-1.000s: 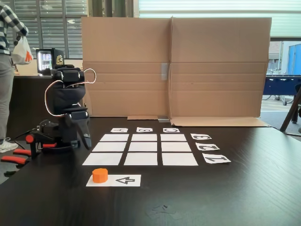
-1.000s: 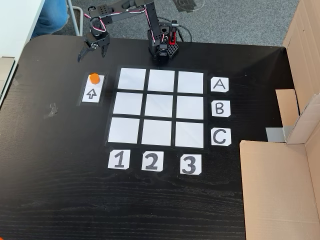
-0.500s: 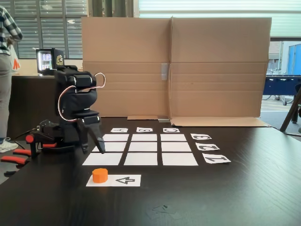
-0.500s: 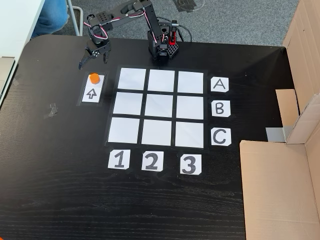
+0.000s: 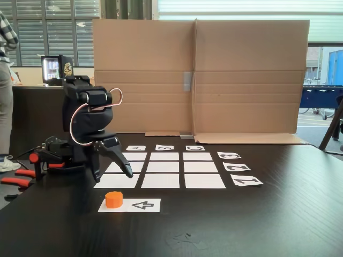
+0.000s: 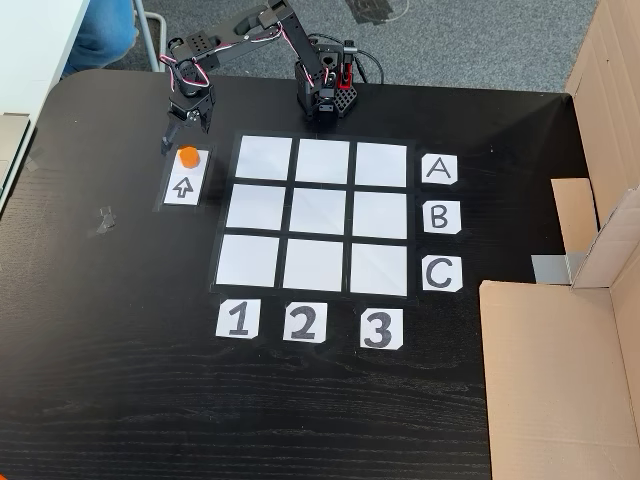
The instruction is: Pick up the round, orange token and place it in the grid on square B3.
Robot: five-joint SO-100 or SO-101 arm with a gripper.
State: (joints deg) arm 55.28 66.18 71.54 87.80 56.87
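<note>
1. Token [image 6: 187, 155]: small bright orange cylinder, matte, unmarked. Sits at the far end of the arrow strip [image 6: 184, 176], left of the grid [image 6: 318, 214]; presumably its marked start spot.
2. Gripper [image 6: 186, 137] just behind the token, not touching. Fingers [image 5: 122, 164] spread, pointing down, apparently set to straddle it.
3. Grid squares all bare. Square B3 [image 6: 380, 214], beside the B card [image 6: 439, 216] in the overhead-style fixed view, well apart from the token across the worktop [image 6: 120, 330].
</note>
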